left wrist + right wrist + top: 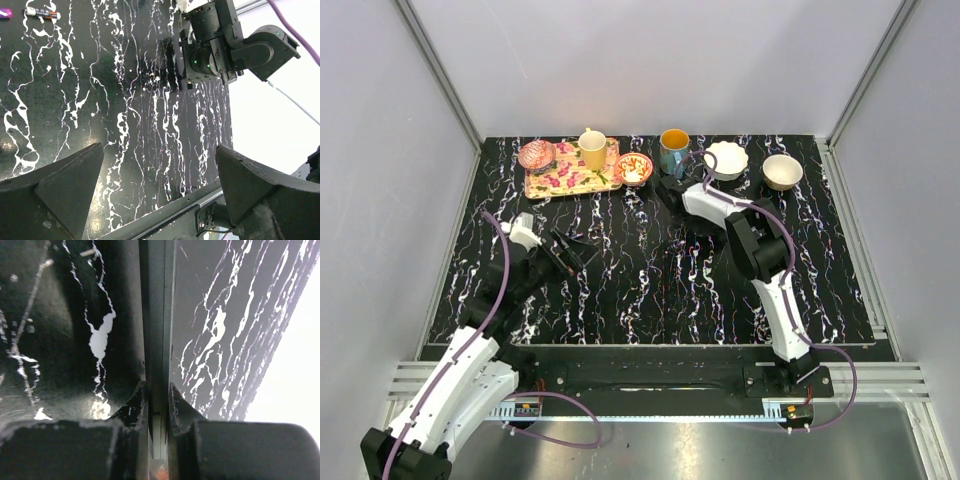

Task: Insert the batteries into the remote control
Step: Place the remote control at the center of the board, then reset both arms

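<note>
**Right gripper** [157, 396]: jaws drawn narrow and clamped on the slim black rectangular plastic remote control [159, 315]. The remote is seen edge-on between the fingers and runs forward over the black, white-veined marble-pattern table [650, 290]. In the top view this grip sits right of the middle of the table, well in front of the white scalloped bowl.

**Left gripper** [159, 150]: jaws spread wide with nothing between them, over the near left of the table.

**Small pale-wrapped cylindrical battery** [42, 15]: lies flat on the table, well apart from both grippers.
</note>
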Motion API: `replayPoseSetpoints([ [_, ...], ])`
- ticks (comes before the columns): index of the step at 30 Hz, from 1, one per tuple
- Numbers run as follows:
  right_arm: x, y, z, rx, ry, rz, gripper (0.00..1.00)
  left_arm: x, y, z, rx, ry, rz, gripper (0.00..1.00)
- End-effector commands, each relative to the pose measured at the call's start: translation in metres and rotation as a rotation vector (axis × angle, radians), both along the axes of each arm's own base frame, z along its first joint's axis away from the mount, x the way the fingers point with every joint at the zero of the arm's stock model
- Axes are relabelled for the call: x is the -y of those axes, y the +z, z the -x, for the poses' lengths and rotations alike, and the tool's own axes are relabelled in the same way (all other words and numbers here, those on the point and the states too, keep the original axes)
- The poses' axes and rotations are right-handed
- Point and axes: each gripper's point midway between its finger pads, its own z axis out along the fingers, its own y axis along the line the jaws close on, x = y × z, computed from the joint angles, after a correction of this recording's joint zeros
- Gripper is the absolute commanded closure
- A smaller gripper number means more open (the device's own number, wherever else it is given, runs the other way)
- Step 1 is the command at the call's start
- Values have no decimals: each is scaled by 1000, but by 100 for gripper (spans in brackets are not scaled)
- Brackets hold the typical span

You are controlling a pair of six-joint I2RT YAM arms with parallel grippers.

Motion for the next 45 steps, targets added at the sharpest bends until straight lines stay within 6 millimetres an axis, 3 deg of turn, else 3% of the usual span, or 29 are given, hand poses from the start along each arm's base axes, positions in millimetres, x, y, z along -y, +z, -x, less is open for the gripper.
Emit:
replayPoseSetpoints([
  [1, -11, -4, -4, -13, 10, -50, 81, 2, -6, 0, -6, -19, -6, 1],
  [3, -14, -5, -1, -24, 10, -74, 74, 5, -6, -1, -2, -27, 5, 1],
  [4, -13, -5, 0, -23, 5, -78, 65, 6, -8, -1, -12, -29, 11, 1],
  [7, -20, -5, 7, -31, -2, -130, 49, 10, -11, -1, -21, -45, 27, 1],
  [14, -40, 4, 33, -35, -29, -293, 33, 12, -20, -3, -52, -56, 7, 1],
  [16, -46, 24, 34, 19, -43, -359, 31, 10, -19, -5, -51, -45, -7, 1],
  [19, -57, 72, 43, 127, -48, -520, 29, 4, -18, -7, -53, -21, -46, 1],
  [20, -56, 75, 56, 123, -50, -558, 28, 1, -21, -6, -70, -14, -66, 1],
  [21, -56, 111, 61, 207, -43, -642, 27, -4, -21, -9, -68, 10, -85, 1],
  [22, -60, 126, 63, 260, -26, -710, 26, -6, -19, -11, -64, 15, -107, 1],
  [23, -57, 139, 84, 280, -3, -791, 25, -10, -25, -10, -88, 26, -132, 1],
  [25, -66, 152, 95, 339, 45, -923, 20, -17, -32, -15, -117, 59, -183, 1],
  [26, -57, 150, 116, 355, 54, -964, 18, -19, -38, -14, -145, 60, -207, 1],
  [28, -64, 153, 130, 383, 102, -1071, 10, -24, -45, -19, -191, 77, -252, 1],
  [29, -58, 146, 146, 389, 113, -1099, 9, -27, -51, -18, -228, 89, -275, 1],
  [32, -53, 144, 162, 445, 123, -1178, 3, -34, -55, -23, -276, 115, -329, 1],
  [37, -44, 147, 167, 517, 102, -1208, 1, -38, -54, -29, -275, 117, -383, 1],
  [42, -53, 159, 168, 551, 93, -1304, 0, -24, -46, -28, -187, 19, -353, 1],
  [45, -54, 169, 165, 621, 24, -1404, 0, -29, -50, -25, -175, 37, -363, 1],
])
